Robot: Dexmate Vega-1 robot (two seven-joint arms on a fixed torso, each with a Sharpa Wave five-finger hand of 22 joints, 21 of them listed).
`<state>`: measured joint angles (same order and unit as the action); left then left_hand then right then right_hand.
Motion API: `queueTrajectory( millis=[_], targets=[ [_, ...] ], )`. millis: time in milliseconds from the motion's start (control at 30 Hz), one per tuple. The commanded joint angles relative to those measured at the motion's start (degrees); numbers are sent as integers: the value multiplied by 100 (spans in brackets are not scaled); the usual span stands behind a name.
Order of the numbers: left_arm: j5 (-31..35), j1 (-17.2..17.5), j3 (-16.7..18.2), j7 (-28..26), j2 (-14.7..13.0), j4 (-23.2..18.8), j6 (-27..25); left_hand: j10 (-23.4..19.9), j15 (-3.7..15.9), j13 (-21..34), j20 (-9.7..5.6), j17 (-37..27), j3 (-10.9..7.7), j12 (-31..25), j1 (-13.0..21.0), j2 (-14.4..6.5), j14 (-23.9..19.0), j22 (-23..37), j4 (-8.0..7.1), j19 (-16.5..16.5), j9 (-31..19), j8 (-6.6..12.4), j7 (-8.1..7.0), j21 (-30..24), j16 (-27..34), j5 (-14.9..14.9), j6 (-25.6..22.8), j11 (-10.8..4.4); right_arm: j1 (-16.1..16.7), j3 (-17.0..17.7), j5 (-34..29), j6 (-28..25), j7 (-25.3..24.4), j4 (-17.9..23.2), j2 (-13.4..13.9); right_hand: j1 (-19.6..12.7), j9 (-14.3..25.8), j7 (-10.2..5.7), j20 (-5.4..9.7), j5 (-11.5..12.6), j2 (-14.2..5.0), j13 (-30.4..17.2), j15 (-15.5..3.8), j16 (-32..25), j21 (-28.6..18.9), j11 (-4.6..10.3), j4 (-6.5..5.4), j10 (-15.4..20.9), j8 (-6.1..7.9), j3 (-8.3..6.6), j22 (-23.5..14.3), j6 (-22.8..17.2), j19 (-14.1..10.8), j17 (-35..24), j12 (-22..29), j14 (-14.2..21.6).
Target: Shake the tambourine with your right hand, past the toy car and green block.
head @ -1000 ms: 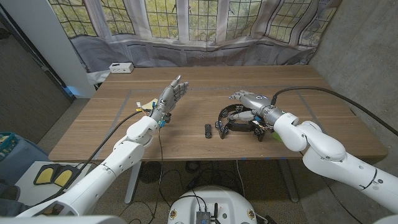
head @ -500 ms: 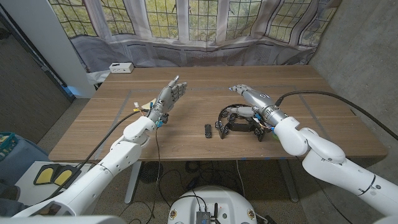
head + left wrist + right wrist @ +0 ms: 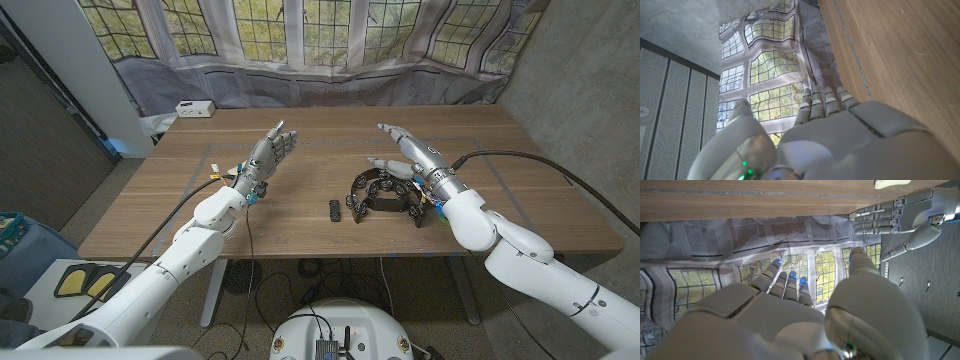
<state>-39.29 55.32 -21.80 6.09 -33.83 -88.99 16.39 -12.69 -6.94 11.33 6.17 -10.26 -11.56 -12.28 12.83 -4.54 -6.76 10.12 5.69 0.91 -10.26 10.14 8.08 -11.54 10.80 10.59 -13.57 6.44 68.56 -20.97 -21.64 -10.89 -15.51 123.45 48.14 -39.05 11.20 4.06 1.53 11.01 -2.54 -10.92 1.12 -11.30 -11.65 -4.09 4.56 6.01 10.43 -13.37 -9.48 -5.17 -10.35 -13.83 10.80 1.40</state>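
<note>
The tambourine [image 3: 383, 193], a black ring with jingles, lies on the wooden table [image 3: 300, 225] right of centre. A small dark toy car [image 3: 334, 208] sits just left of it. A bit of green [image 3: 438, 208], perhaps the green block, peeks out at the ring's right side, by my right forearm. My right hand [image 3: 405, 148] hovers above the tambourine's far edge, fingers spread, holding nothing; its fingers [image 3: 787, 282] point toward the windows. My left hand [image 3: 273, 150] stands raised over the table's left half, fingers apart and empty, and the right wrist view catches this left hand [image 3: 900, 217] too.
A white box [image 3: 193, 108] sits at the table's far left corner. Thin tape lines [image 3: 215, 160] mark the tabletop. Curtained windows [image 3: 330, 40] stand behind the table, and a concrete wall [image 3: 590, 80] runs along the right.
My right hand has lifted off the tambourine and risen toward the far side, its fingers still open. The tambourine stays on the table. My left hand has barely moved.
</note>
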Motion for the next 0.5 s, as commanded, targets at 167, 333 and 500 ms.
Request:
queueTrajectory(
  millis=[167,333,500],
  targets=[
    [13,30,6,177,-166,-217,-8,-3,40,12,-20,-8,-17,6,33,-23,-18,20,29,1,-9,26,24,-10,-1,-10,-17,10,89,454,2014,1493,-101,-739,-383,138,-5,11,50,-10,-12,-12,22,-54,-4,-26,-59,72,98,-13,-23,-195,-120,3,51,60],
    [-32,23,49,334,-235,-261,75,-20,51,12,-27,-8,-19,-1,35,-23,-29,19,32,1,-8,33,20,-9,3,-11,-24,2,115,518,2422,1854,-192,-941,-602,193,-6,28,73,-14,-44,-11,41,-60,-2,-65,-84,77,72,-10,-21,-130,-144,3,52,63],
    [-75,13,75,430,-256,-212,122,-21,51,11,-30,-8,-20,-1,36,-23,-32,19,34,0,-8,38,13,-6,4,-11,-30,4,54,528,2822,2140,-196,-1204,-827,239,-9,24,73,-22,-50,-11,52,-62,6,-81,-100,85,65,2,-20,-109,-145,5,54,62]
  ],
)
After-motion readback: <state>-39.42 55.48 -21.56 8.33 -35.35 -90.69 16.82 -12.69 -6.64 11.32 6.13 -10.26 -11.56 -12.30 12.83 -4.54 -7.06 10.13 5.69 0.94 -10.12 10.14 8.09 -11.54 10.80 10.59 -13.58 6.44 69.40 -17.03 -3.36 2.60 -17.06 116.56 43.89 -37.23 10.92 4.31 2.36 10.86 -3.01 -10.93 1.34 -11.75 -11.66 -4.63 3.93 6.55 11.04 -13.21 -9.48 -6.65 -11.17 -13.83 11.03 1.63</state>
